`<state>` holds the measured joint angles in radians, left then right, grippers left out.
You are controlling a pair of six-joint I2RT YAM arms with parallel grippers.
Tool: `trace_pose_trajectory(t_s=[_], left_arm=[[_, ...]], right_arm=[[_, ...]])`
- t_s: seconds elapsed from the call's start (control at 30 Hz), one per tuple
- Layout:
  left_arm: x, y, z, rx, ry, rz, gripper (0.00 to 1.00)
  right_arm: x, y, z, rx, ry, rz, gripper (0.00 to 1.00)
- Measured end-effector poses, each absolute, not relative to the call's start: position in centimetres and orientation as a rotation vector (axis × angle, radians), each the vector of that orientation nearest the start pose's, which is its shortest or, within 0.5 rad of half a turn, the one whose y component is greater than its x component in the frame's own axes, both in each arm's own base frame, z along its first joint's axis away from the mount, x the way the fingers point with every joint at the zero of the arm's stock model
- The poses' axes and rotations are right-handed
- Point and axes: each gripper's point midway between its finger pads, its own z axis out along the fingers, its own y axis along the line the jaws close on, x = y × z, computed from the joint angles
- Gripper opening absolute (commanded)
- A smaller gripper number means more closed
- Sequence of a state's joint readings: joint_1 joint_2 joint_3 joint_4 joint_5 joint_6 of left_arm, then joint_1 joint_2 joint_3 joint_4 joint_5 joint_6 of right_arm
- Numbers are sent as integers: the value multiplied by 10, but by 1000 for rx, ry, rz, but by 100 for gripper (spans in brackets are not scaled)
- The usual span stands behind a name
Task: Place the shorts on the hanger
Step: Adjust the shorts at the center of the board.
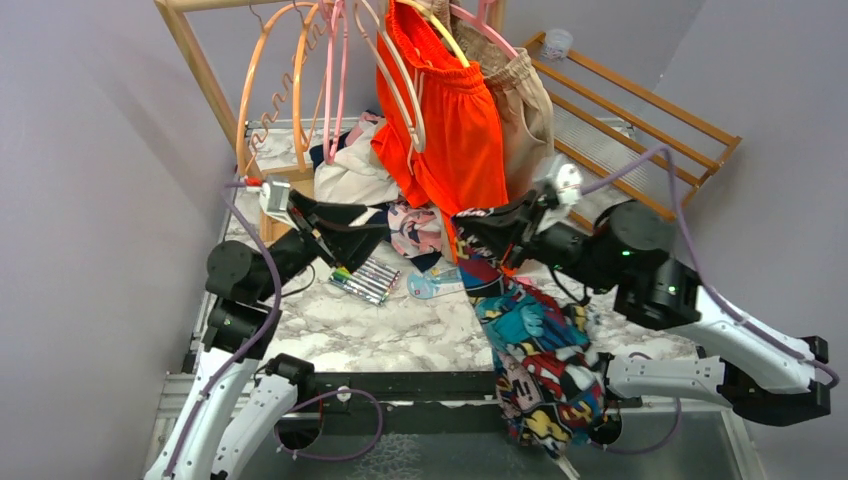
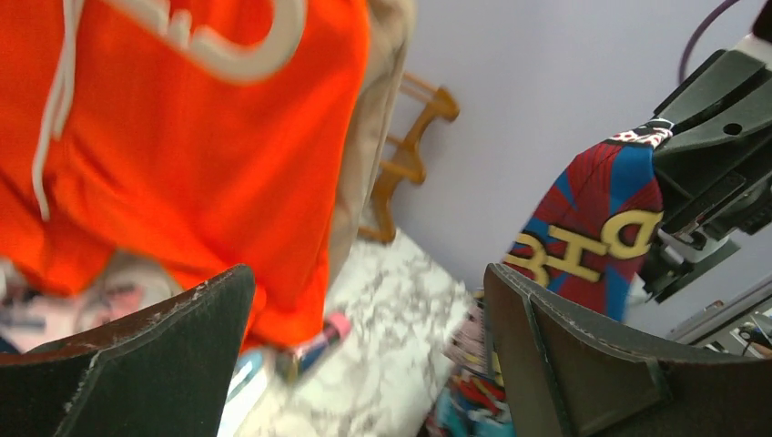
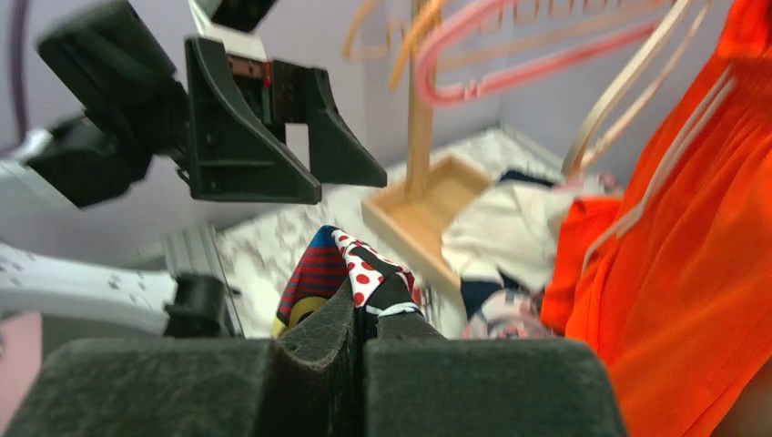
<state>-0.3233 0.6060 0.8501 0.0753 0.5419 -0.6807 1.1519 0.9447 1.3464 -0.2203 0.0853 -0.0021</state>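
The comic-print shorts [image 1: 535, 350] hang from my right gripper [image 1: 468, 228], which is shut on their top edge, and trail down over the table's near edge. The right wrist view shows red-dotted and striped fabric [image 3: 339, 259] pinched between the right gripper's [image 3: 371, 305] jaws. My left gripper [image 1: 372, 230] stands open and empty just left of the shorts, facing them. In its own view the left gripper [image 2: 364, 273] frames bare marble, with the shorts [image 2: 592, 232] at the right. The cream hanger [image 1: 405, 95] hangs on the rail against the orange shorts, above both grippers.
Orange shorts [image 1: 455, 130] and beige shorts [image 1: 525, 105] hang on the rail, beside pink hangers [image 1: 335, 60] and orange hangers [image 1: 268, 85]. A heap of clothes [image 1: 355, 175] lies behind, and a pack of pens [image 1: 365, 280] on the marble. A wooden rack [image 1: 640, 110] stands at the back right.
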Motion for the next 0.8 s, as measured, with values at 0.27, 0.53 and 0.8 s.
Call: trace_pose_trajectory(t_s=[0.27, 0.53, 0.8], left_arm=[[192, -180, 333, 205, 1577, -1153, 99], [206, -150, 308, 53, 1642, -946, 99], [221, -121, 249, -197, 1761, -810, 99]], right_arm=[[166, 332, 390, -847, 1451, 809, 1], [181, 378, 283, -935, 1658, 771, 30], [176, 381, 246, -956, 1756, 781, 83]])
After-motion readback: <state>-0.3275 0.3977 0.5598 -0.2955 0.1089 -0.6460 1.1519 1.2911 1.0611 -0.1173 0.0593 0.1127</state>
